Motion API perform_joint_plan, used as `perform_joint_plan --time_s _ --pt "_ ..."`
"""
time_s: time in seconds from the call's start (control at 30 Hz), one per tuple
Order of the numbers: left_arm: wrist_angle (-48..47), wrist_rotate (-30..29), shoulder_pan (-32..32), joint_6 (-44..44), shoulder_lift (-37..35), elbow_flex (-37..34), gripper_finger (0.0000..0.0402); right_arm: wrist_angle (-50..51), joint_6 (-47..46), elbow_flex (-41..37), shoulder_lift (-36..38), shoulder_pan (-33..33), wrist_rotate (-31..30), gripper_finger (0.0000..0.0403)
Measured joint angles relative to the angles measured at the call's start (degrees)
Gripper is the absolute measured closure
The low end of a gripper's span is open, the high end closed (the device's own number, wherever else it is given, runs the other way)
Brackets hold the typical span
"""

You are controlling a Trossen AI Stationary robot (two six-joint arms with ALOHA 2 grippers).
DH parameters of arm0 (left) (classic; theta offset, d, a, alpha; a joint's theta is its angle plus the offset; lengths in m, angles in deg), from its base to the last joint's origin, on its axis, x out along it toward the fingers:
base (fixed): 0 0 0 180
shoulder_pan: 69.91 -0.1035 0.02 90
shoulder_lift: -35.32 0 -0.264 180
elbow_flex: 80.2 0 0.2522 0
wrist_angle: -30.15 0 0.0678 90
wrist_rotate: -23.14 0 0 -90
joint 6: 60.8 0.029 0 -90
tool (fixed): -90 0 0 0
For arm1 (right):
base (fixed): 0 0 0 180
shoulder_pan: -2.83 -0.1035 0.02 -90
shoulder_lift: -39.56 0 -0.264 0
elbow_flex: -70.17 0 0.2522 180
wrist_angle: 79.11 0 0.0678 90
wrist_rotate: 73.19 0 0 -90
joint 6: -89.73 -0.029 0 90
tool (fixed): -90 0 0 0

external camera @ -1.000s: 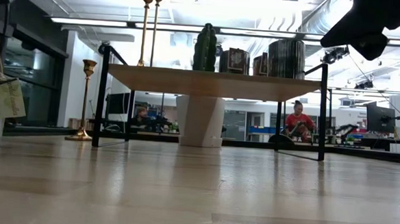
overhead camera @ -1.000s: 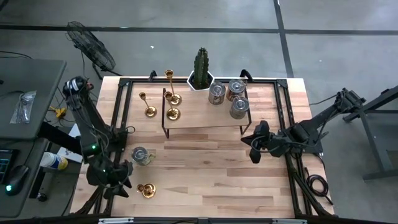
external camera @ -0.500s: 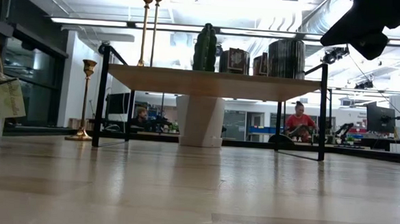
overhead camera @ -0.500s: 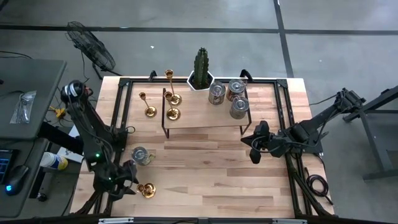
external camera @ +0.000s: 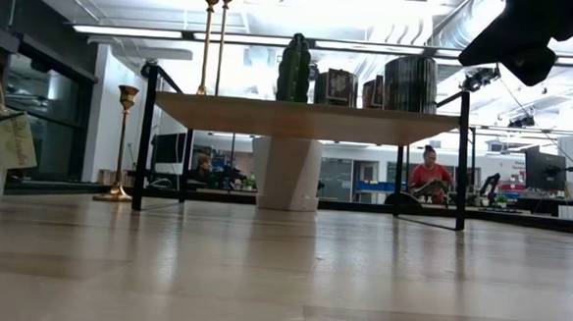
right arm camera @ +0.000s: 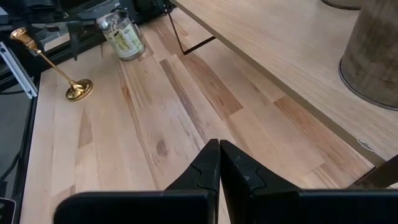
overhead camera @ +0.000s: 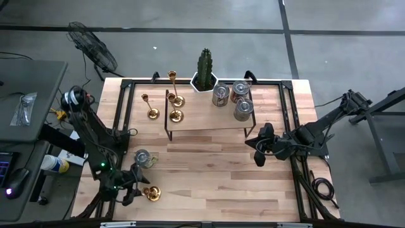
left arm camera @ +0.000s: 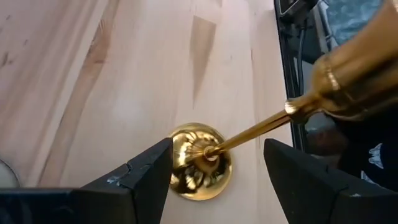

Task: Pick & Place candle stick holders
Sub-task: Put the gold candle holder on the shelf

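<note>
Item: tall brass candle stick holder [left arm camera: 202, 155], standing on its round flared base on the near left part of the wooden table [overhead camera: 209, 171], close to the front edge. Position relative to tool: the left gripper [overhead camera: 135, 188] is off to its left, tilted toward it, fingers spread wide, one on each side of the base and, as far as I can judge, touching nothing. Long axis: the thin stem runs upright from the base, so in the left wrist view it rises toward the camera, with the cup end looming close beside one finger. The closing move looks to depend on keeping that stem centred between the jaws. Nearer arm: the left, plainly; the right gripper [right arm camera: 219, 163] waits well apart over the table's right half, fingers pressed together on nothing. Material: polished gold-toned metal, mirror-bright, domed foot with fine ribbing, slender rod stem, likely slippery and top-heavy. Adjacent: a glass jar [overhead camera: 143, 158] with a printed label, just beyond the holder toward the shelf. Further stock: a tall holder [overhead camera: 152, 113] on the table left of the black-framed shelf [overhead camera: 209, 124]; two more [overhead camera: 176, 100] on the shelf's left end, beside a cactus [overhead camera: 204, 68] in a white pot and three silver tins [overhead camera: 234, 98].
</note>
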Motion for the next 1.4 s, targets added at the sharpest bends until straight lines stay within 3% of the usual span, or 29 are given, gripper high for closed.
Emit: perform_joint_plan --time_s 0.47,0.87,1.1,1.27,1.4 --pt "4.03 -3.28 0.00 4.86 0.27 0.00 0.0165 0.02 0.00 0.00 0.00 0.00 -0.20 0.0401" --pt "6.84 -5.29 0.00 6.01 0.25 0.00 0.0294 0.04 -0.01 0.00 0.00 0.00 -0.17 0.0401" --pt "7.11 -5.60 0.00 5.39 0.25 0.00 0.0343 0.05 0.00 0.00 0.00 0.00 -0.17 0.0401" --pt "6.75 -6.55 0.00 7.99 0.25 0.00 0.0343 0.07 0.00 0.00 0.00 0.00 -0.17 0.0401" --pt "6.50 -8.89 0.00 8.98 0.86 0.00 0.0312 0.07 0.00 0.00 0.00 0.00 -0.15 0.0401"
